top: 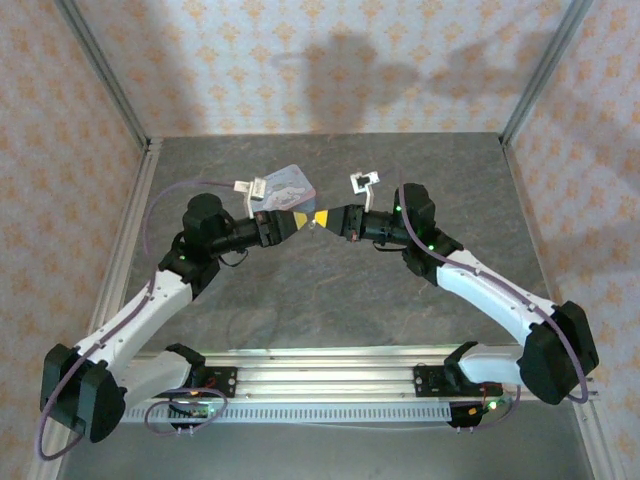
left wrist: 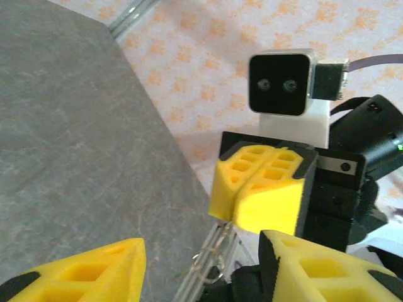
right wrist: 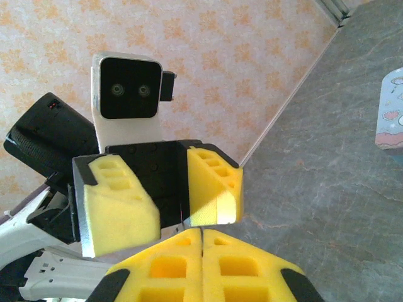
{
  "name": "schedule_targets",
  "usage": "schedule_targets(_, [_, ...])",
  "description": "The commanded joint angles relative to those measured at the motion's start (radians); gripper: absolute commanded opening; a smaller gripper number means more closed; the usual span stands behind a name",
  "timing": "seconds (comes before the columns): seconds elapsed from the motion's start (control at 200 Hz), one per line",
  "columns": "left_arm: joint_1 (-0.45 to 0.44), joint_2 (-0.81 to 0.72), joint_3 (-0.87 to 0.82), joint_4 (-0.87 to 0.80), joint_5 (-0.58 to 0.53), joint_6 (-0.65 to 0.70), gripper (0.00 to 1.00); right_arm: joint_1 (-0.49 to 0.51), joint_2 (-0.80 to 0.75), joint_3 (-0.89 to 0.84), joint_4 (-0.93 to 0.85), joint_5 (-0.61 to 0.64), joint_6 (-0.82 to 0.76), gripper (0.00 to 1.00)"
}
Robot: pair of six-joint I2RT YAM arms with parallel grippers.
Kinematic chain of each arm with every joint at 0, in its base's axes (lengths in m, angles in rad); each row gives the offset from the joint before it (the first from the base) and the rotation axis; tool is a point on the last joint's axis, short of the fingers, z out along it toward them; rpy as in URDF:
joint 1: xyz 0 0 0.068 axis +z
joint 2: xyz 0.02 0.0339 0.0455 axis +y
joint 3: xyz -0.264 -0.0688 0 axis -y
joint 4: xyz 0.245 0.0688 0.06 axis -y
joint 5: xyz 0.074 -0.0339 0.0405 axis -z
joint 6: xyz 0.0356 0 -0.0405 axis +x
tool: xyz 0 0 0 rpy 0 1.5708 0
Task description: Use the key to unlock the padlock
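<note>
My two grippers meet tip to tip above the middle of the table. My right gripper [top: 322, 218] [right wrist: 202, 234] is shut on the key [left wrist: 217, 255], a thin pale metal piece with a wire ring hanging below its pads [left wrist: 252, 201]. In the right wrist view the key's edge [right wrist: 183, 217] sticks out just past the closed tips. My left gripper [top: 300, 221] [left wrist: 201, 246] [right wrist: 171, 202] is open, its fingers [left wrist: 94, 270] spread either side of the key without touching it. The padlock is hidden.
The pastel tin with the cartoon lid [top: 290, 183] [right wrist: 390, 119] lies on the grey table [top: 330, 290] just behind the grippers. Patterned walls and metal frame posts [top: 105, 70] close in the back and sides. The arms' mounting rail [top: 320, 375] runs along the near edge.
</note>
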Motion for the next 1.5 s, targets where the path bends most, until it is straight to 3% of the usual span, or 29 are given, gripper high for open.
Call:
schedule_targets(0.0, [-0.020, 0.006, 0.011, 0.102, 0.033, -0.027, 0.49, 0.010, 0.010, 0.006, 0.064, -0.028, 0.008, 0.00])
schedule_targets(0.861, [-0.039, 0.017, -0.045, 0.115, 0.043, -0.018, 0.31, 0.010, 0.013, -0.009, 0.101, -0.008, 0.026, 0.00])
schedule_targets(1.196, [-0.040, 0.011, -0.043, 0.122, 0.041, -0.018, 0.17, 0.015, 0.014, -0.020, 0.110, -0.013, 0.036, 0.00])
schedule_targets(1.371, [-0.040, 0.002, -0.042, 0.118, 0.044, -0.009, 0.00, 0.022, 0.017, -0.023, 0.111, -0.010, 0.036, 0.00])
schedule_targets(1.491, [-0.040, -0.014, -0.035, 0.068, 0.038, 0.022, 0.00, 0.022, 0.017, -0.025, 0.105, 0.003, 0.031, 0.00])
